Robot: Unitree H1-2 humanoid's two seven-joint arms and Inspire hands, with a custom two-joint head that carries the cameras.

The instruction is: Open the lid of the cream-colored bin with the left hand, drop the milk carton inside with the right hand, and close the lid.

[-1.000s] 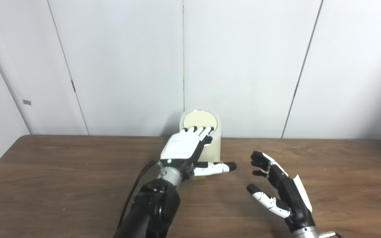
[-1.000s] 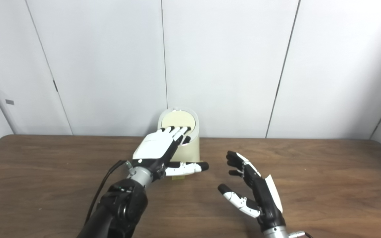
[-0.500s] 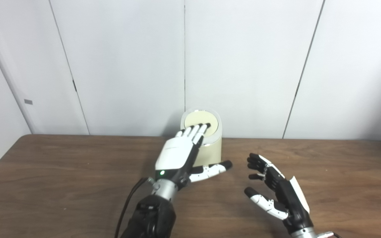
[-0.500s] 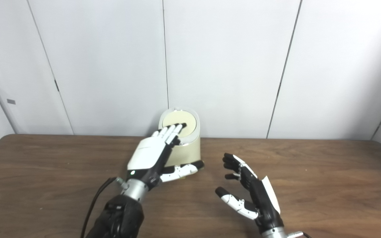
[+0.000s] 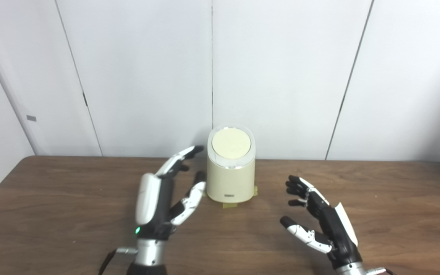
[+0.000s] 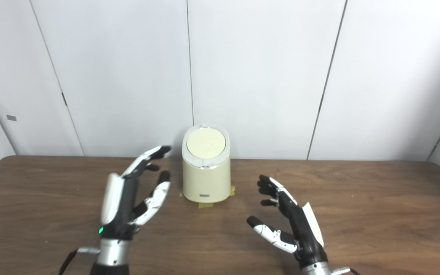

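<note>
Both hands — left (image 5: 159,202), right (image 5: 319,221) — spread, empty; cream bin (image 5: 229,179) lid (image 5: 231,144) shut, contents hidden

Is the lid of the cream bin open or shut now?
Shut. The round lid lies flat in the top rim of the bin, and neither hand touches it.

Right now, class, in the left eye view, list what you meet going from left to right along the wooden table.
Left hand → cream-colored cylindrical plastic bin with closed round lid → right hand.
</note>
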